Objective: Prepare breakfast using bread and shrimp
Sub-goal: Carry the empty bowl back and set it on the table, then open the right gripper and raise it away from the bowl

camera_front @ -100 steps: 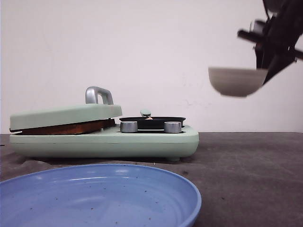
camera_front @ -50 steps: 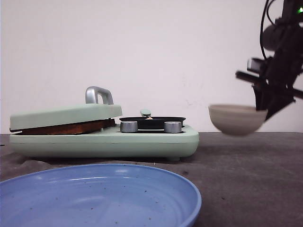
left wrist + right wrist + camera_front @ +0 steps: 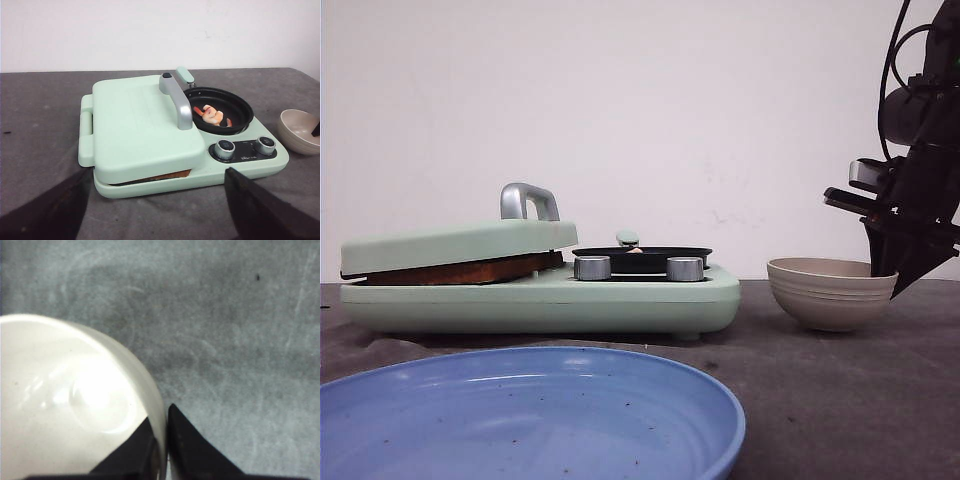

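I note the right pincer (image 3: 162,450) clamps the rim of the bowl (image 3: 831,293), which rests on the worktop (image 3: 840,400). Left pincer (image 3: 155,210) gapes wide. Shrimp (image 3: 212,115) sits in the pan (image 3: 240,107); bread (image 3: 460,270) is under the press lid (image 3: 460,243).

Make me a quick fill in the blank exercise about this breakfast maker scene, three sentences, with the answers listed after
1. The shrimp lies in the small black ____ on the green breakfast maker.
2. The right gripper pinches the rim of the beige ____, which sits on the table.
3. Nearest the front camera is an empty ____ plate.

Missing words: pan; bowl; blue
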{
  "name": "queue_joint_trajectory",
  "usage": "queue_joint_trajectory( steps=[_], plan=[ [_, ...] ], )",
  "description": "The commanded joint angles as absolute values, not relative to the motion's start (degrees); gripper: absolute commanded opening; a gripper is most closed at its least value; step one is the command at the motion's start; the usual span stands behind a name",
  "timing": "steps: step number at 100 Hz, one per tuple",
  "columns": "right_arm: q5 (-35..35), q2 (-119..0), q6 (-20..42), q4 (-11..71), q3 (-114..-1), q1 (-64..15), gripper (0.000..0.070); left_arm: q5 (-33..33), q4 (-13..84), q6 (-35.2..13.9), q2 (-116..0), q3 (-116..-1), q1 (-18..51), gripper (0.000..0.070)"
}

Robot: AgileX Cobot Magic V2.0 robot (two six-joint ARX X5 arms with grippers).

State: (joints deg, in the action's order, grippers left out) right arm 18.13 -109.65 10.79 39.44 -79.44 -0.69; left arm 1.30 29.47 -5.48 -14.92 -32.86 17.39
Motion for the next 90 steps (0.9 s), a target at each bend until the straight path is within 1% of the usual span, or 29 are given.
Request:
queue_joint_trajectory(
  steps=[1,6,9,12,14,25,42,81,90],
  plan=[
    [18.2,-111.1,11.2,38.8,-80.1,-0.6,0.0107,1.0,29.0,-5.6,-14.9,-33.0,17.5,0.0474],
    [18.2,-111.0,11.2,38.7,-80.1,-0.6,0.0239,1.0,29.0,-5.6,-14.9,-33.0,17.5,0.0474],
    [18.2,-111.1,11.2,38.6,-80.1,-0.6,0.0303,1.0,29.1,-5.6,-14.9,-33.0,17.5,0.0474],
    [18.2,-111.0,11.1,38.6,-80.1,-0.6,0.0340,1.0,29.1,-5.6,-14.9,-33.0,17.5,0.0474],
    [18.2,-111.0,11.1,38.6,-80.1,-0.6,0.0350,1.0,29.1,-5.6,-14.9,-33.0,17.5,0.0474],
    [19.0,-110.1,9.8,38.7,-80.1,-0.6,0.0350,1.0,29.2,-5.6,-14.9,-33.0,17.5,0.0474],
    [19.8,-105.6,9.6,37.9,-80.3,-0.1,0.0350,1.0,29.2,-5.6,-14.9,-33.0,17.5,0.0474],
    [26.0,-85.0,7.0,37.3,-80.3,0.0,0.0348,1.1,29.0,-5.7,-14.9,-33.0,17.5,0.0474],
    [26.1,-80.1,6.1,37.4,-80.3,-0.3,0.0345,1.3,28.7,-7.9,-14.9,-33.0,17.5,0.0474]
  ],
)
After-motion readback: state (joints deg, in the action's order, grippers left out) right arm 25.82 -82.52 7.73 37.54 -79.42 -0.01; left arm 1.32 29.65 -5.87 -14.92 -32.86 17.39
